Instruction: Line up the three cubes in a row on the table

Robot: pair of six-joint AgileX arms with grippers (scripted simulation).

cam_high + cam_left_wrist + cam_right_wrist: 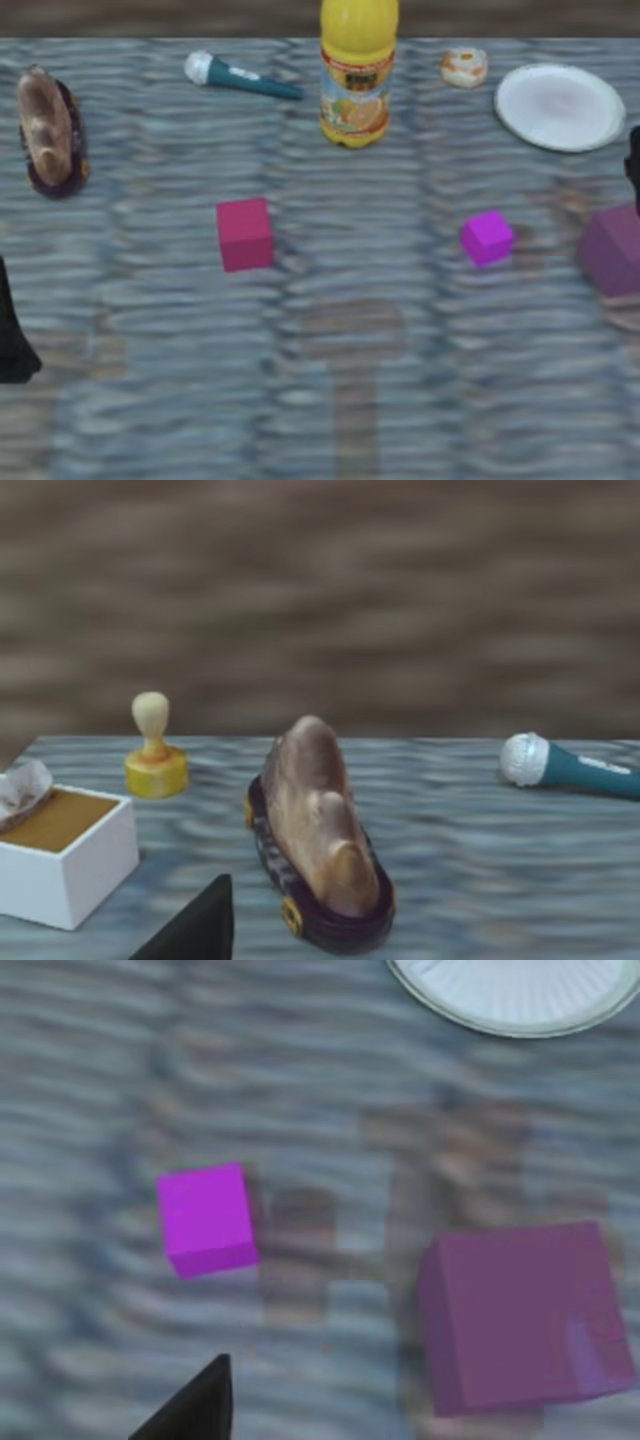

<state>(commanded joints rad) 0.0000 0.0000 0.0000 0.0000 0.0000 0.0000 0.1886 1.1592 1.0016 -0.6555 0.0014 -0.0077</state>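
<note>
Three cubes lie apart on the table (pixel 330 400). The crimson-pink cube (pixel 244 234) sits left of centre. A smaller magenta cube (pixel 487 238) (pixel 205 1218) is right of centre, and the largest, dull purple cube (pixel 612 250) (pixel 520 1310) rests at the right edge. My right gripper (pixel 633 160) hangs at the right edge just behind the purple cube, open and empty; one fingertip (pixel 205 1400) shows in its wrist view. My left gripper (pixel 12 345) is parked at the left edge, open, holding nothing, with one fingertip (pixel 205 920) in sight.
Along the back stand an orange juice bottle (pixel 357 70), a teal microphone (pixel 240 76), a small round pastry (pixel 464 67) and a white plate (pixel 560 106). A brown toy car lies back left. The left wrist view also shows a yellow stamp (pixel 155 750) and a white box (pixel 60 855).
</note>
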